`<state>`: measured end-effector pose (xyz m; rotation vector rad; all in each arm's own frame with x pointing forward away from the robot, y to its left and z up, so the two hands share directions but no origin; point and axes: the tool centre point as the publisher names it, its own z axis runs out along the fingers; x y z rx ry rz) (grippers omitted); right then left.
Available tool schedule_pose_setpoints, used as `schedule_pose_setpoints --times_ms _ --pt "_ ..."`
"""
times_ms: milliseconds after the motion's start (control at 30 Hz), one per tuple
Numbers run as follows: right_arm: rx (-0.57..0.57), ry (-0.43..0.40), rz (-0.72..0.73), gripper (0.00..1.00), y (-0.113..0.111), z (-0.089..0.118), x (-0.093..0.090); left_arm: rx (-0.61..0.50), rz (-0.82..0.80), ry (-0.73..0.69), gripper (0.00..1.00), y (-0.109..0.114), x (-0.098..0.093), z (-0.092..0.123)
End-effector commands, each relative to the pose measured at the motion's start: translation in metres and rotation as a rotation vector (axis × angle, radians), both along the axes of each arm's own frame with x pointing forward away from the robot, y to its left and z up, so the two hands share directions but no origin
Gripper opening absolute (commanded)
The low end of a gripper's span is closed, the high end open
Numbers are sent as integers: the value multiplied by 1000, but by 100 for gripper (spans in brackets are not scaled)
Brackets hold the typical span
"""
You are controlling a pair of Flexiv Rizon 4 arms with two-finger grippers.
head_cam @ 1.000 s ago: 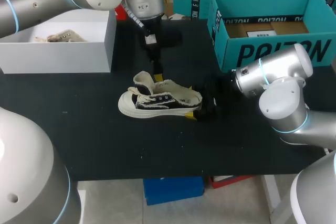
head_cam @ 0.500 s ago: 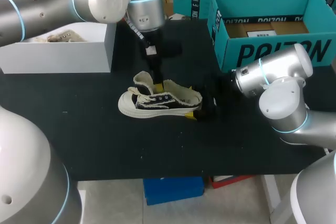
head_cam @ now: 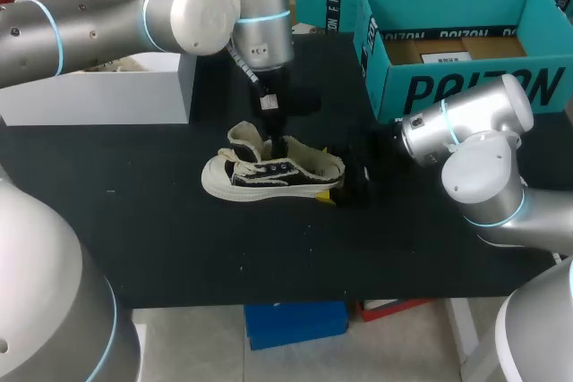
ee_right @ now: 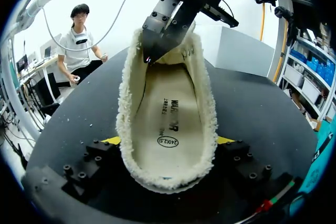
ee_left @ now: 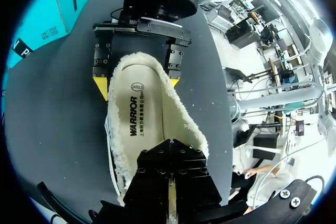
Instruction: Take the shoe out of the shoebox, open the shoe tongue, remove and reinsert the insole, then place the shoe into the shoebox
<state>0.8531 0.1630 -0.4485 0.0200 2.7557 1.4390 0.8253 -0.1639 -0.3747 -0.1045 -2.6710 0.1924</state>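
You are looking at a low-cut shoe [head_cam: 269,174] lying upright near the middle of the black worktop [head_cam: 179,248], well apart from every edge. Its sole is showing as smooth white rubber, its upper as black cloth with frayed cream trim. A shaggy cream fleece lining [ee_right: 123,114] is ringing the long oval mouth. A flat cream insole [ee_right: 167,119] with dark print is lying inside.

Your right gripper [ee_right: 168,142] is clasping the shoe at the heel, one yellow tip pressing on each side of the fleecy rim, with its black, bolt-studded body sitting just behind the heel.

Your left gripper [head_cam: 275,136] is coming straight down from above into the front of the shoe's mouth, towards the toe end. Its black body is blocking that end in its own wrist view, and its jaws are clenched shut.

A white box [head_cam: 98,96] with plain, smooth walls is standing at the worktop's far left corner, partly hidden behind your left arm. A teal box [head_cam: 466,87] of printed card is standing open at the far right corner. Neither is touching the shoe.
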Motion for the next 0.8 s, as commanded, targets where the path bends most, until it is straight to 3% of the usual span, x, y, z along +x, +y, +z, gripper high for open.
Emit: schedule_pose_setpoints --times_ms 33,800 --pt "-2 2 0 0 2 -7 1 12 4 21 0 -8 1 -13" --pt "-2 2 0 0 2 -7 1 23 -4 50 0 -10 -5 -23"
